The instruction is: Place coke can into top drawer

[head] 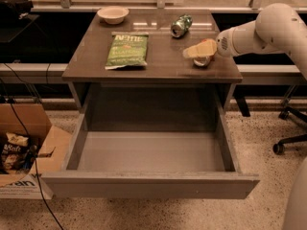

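Speckled terrazzo floor (pixel 144 217) is running under everything, with a dark ledge and window frames along the back.

Far left: an open cardboard box (pixel 29 128) is sitting on the floor with snack bags (pixel 12 152) inside. A black cable (pixel 41 186) is trailing down past it.

Centre: the cabinet top (pixel 163 63) is carrying all the loose items. The top drawer (pixel 148 186) is hanging fully pulled out below it, with bare grey inside.

On the top, left to right:
- A small pale bowl (pixel 113 15) is sitting at the back left.
- A green chip bag (pixel 127 49) is lying flat, just in front of the bowl.
- A green can (pixel 181 25) is lying on its side near the back, right of centre.

Right front of the top: the gripper (pixel 194 51) is hovering low, pointing left. It is sitting directly over the coke can (pixel 202 62).

The coke can is resting on the cabinet top, not in the drawer. It is mostly covered, with only a small silvery bit showing under the gripper.

I can't tell how far the gripper is opened, or whether it has hold of the can.

The white arm (pixel 259 32) is reaching in from the right edge. An office chair base (pixel 290 143) is standing on the floor at far right.
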Robot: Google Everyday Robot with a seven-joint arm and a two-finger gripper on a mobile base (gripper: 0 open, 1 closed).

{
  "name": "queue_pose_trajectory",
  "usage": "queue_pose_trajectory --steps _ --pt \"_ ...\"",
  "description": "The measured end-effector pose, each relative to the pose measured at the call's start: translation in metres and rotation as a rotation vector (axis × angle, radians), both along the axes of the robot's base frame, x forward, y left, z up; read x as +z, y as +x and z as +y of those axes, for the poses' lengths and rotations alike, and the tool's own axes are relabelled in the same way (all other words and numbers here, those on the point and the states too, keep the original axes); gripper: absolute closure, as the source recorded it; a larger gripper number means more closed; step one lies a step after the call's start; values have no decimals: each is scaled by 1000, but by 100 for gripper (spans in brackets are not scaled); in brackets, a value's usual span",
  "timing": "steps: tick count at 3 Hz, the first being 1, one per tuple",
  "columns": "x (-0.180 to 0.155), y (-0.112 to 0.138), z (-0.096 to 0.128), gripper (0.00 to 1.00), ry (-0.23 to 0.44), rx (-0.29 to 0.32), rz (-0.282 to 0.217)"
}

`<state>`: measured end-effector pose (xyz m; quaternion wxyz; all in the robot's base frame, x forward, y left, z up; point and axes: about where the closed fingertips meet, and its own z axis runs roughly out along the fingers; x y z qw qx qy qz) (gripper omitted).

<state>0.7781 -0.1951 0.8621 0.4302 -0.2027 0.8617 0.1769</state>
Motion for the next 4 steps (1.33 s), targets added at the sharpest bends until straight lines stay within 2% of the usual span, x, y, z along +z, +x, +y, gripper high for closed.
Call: queue_pose_trajectory --steps 1,2,4 --pt "-5 13 2 0 52 -23 18" --pt "-8 22 13 14 68 -12 39" --pt "-19 26 29 61 66 9 85"
